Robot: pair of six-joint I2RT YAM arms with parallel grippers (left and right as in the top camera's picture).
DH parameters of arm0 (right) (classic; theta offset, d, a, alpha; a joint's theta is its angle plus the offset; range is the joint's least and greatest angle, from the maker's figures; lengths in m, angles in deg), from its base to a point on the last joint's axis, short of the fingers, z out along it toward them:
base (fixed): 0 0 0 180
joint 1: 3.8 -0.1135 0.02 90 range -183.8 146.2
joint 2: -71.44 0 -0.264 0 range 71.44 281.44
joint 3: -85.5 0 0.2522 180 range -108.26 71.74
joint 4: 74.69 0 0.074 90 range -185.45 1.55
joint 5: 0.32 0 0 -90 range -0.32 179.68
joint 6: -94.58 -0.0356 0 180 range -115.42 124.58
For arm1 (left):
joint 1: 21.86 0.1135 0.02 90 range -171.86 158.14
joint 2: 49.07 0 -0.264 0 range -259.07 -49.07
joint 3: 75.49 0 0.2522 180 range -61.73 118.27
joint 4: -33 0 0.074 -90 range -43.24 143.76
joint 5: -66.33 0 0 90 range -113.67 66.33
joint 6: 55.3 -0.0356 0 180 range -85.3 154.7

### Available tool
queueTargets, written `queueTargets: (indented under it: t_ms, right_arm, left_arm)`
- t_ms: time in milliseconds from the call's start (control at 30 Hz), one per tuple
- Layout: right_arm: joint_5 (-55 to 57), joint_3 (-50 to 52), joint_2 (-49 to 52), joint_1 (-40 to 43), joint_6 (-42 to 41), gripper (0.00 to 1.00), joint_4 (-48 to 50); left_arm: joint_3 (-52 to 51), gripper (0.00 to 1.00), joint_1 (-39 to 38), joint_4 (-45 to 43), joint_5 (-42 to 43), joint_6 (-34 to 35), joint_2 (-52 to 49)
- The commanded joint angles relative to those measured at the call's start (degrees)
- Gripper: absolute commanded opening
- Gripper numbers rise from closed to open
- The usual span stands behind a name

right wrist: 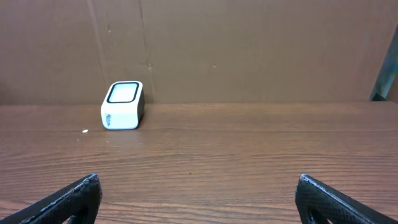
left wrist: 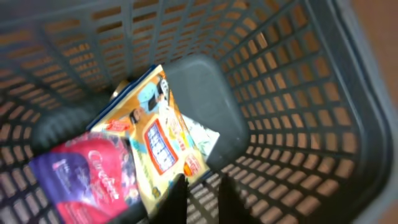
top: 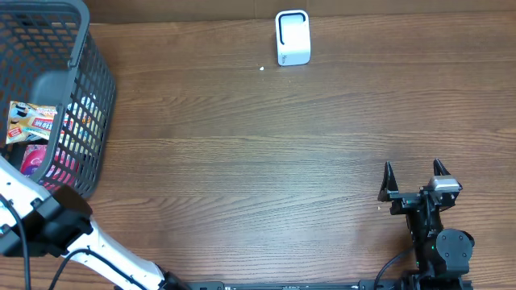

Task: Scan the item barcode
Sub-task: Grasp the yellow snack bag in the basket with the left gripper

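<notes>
Snack packet (left wrist: 155, 134) is in the basket (left wrist: 298, 124), directly ahead of the left gripper (left wrist: 203, 199). It leans up and away from the fingertips, with its near corner well below them.

- basket: mesh walls close in on both sides of the left gripper so there's little room to swing, and the floor is still well below the tips.
- left gripper: fingers drawn in narrow, with only a thin gap. The packet corner isn't pinched; it's lying well below the left finger.
- right gripper (top: 413, 171): spread wide and holding nothing, low over the table (top: 266, 161).
- scanner (right wrist: 122, 106): well ahead of the right gripper and off to its left, on the table with its window facing up.
- purple pouch (left wrist: 87, 174): below and to the left of the left fingertips, overlapping the packet's lower left edge.

Handling, as a guess: it's a light, thin film bag, floppy and slick, and it will crinkle and sag if held mid-panel. Best hold is the sealed seam at the near corner or edge, since that's the stiffest part and leaves the printed faces uncovered. No barcode is readable on the visible face, so it's likely on the back and will probably need a flip over the scanner. Main risks are dragging the purple pouch along or the film slipping out.
</notes>
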Motion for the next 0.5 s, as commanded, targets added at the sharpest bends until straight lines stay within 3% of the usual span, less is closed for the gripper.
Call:
queueTargets:
  t_ms: [0, 67, 133, 200, 467]
  right_arm:
    - [0.57, 0.59, -0.57, 0.11, 0.26, 1.00, 0.37]
    - [0.57, 0.59, -0.57, 0.13, 0.26, 1.00, 0.37]
    - [0.57, 0.59, -0.57, 0.11, 0.26, 1.00, 0.37]
    - [0.57, 0.59, -0.57, 0.11, 0.26, 1.00, 0.37]
    - [0.57, 0.59, -0.57, 0.11, 0.26, 1.00, 0.37]
  left_arm:
    - [-0.83, 0.39, -0.22, 2.21, -2.69, -0.90, -0.22]
    - [-2.43, 0.71, -0.22, 3.17, -2.99, -0.90, -1.36]
    - [-4.66, 0.92, -0.37, 3.37, -3.04, -0.92, -2.43]
    - [-7.23, 1.00, -0.44, 3.02, -3.34, -0.90, -3.39]
    - [-15.08, 1.00, -0.46, -0.52, -6.62, -0.87, -8.20]
